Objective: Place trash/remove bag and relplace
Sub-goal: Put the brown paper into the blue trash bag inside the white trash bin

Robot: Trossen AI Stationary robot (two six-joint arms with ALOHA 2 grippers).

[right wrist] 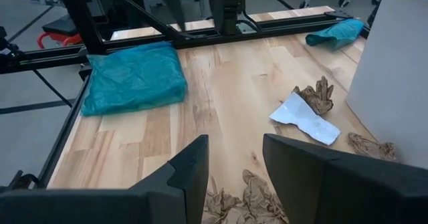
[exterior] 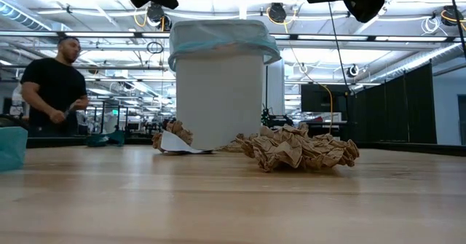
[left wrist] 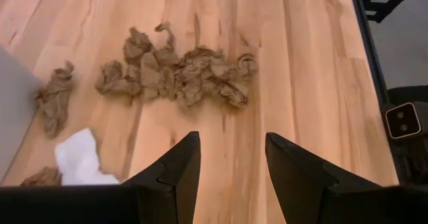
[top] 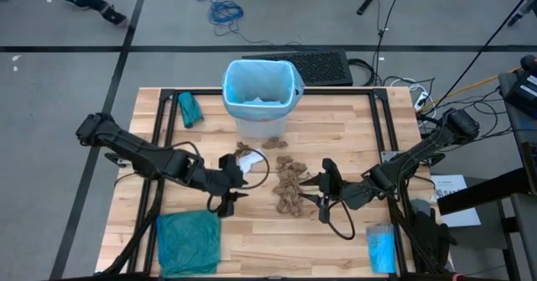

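Observation:
A white bin (top: 260, 92) stands at the table's far middle, lined with the light blue bag (top: 252, 80), whose edge folds over the bin's rim (exterior: 222, 36). Crumpled brown paper trash (top: 289, 187) lies in a row at the table's middle (left wrist: 177, 73). More scraps (top: 249, 147) and a white sheet (top: 250, 163) lie near the bin's foot. My left gripper (top: 233, 195) hovers open to the left of the row (left wrist: 231, 140). On the row's right, my right gripper (top: 315, 190) hovers open (right wrist: 234, 144). Neither has anything between its fingers.
A folded teal plastic bag (top: 189, 243) lies at the near left corner, a smaller teal bundle (top: 190, 107) at the far left, and a bright blue roll (top: 380, 249) at the near right. A black frame (top: 159, 147) borders the table. A person (exterior: 54, 87) stands beyond it.

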